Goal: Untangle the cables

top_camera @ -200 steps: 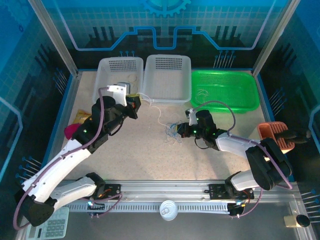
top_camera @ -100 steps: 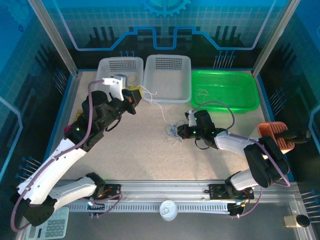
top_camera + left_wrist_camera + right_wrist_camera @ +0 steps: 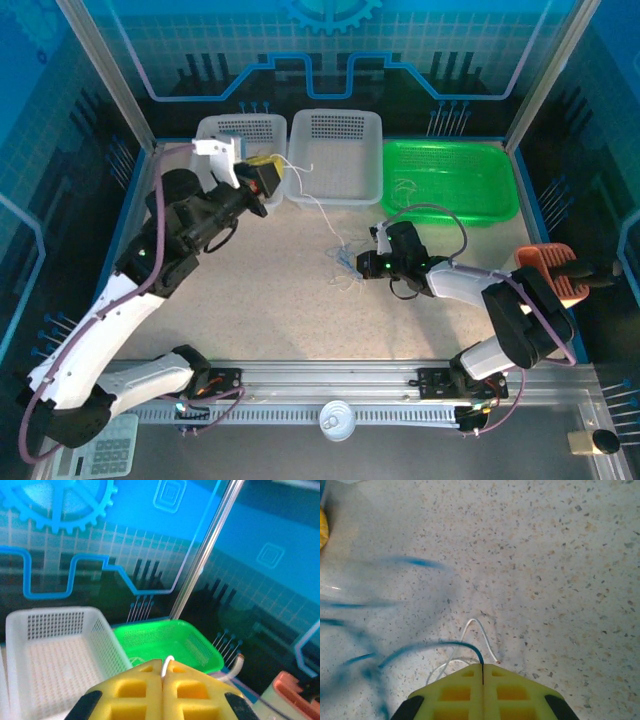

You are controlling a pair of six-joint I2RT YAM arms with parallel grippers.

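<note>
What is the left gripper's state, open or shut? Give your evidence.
Shut: yellow fingers of the left gripper meet, pinching a white cable at their tips.

Speckled table [image 3: 270,310], two white baskets [image 3: 335,160], green tray [image 3: 470,190], tangled cables [image 3: 345,262]

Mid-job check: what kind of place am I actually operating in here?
Probably a purpose-built robot demo or data-collection cell, not a home or kitchen: blue printed wall panels on aluminium posts enclose a speckled table, with plastic baskets lined along the back.
</note>
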